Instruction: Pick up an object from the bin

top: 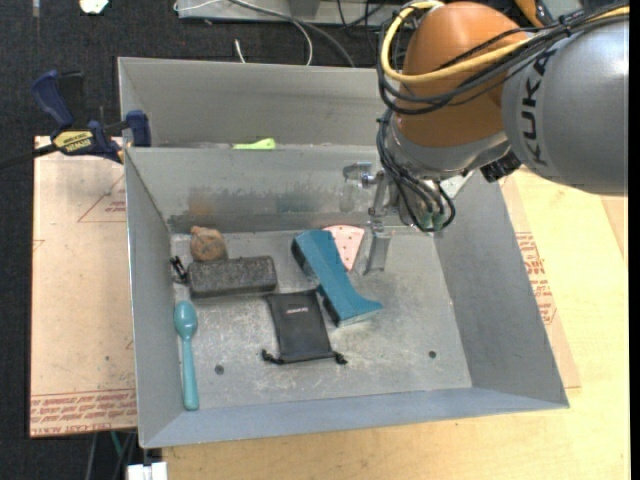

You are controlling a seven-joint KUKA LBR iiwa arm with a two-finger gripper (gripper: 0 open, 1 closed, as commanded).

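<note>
My gripper hangs below the wrist at the bin's middle right, its tip low over the floor. Just left of it lies a pale pink piece with a dotted pattern, partly hidden behind a blue wedge-shaped block. The blue block lies slanted from the bin's centre toward the front right. The gripper's tip stands close beside the pink piece and the blue block's upper end; whether it touches either I cannot tell. A black flat pouch lies in front of the blue block.
A grey oblong block and a brown lump lie at the left. A teal spoon lies along the left wall. A yellow-green scrap sits at the back wall. Bare floor lies at the front right.
</note>
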